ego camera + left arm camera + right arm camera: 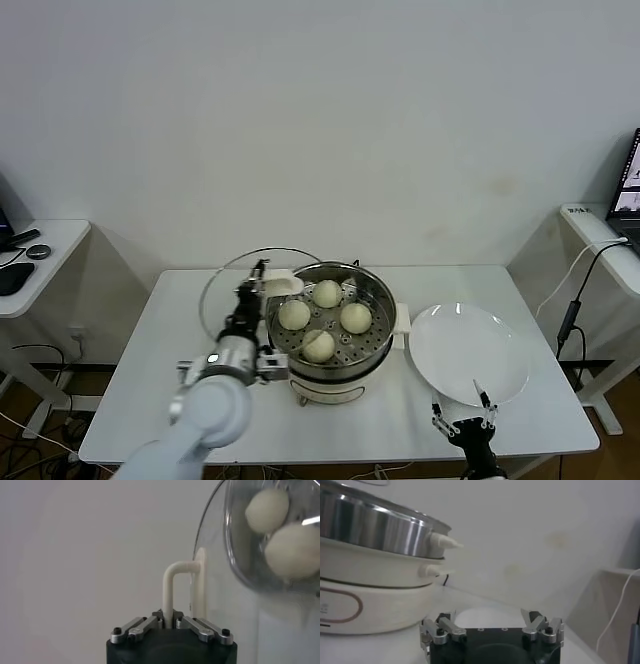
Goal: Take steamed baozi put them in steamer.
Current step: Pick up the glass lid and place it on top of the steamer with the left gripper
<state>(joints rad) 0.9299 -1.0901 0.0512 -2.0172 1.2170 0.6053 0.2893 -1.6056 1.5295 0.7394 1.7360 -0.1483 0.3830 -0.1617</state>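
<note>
A rounded, pale grey-white arm shell (205,415) is seen at the lower left of the head view, joined by a silver metal cuff to the slim black left gripper (258,272). In the left wrist view a matte black housing is topped by silver linkage bars fixed with black screws. The black right gripper (465,408), at the lower right of the head view, is fitted with pale-tipped prongs; in its wrist view, matching silver links and small screws are shown.

baozi (318,345): cream-white | steamer (375,300): shiny silver, perforated tray, white base | plate (470,352): white | table (150,385): white
</note>
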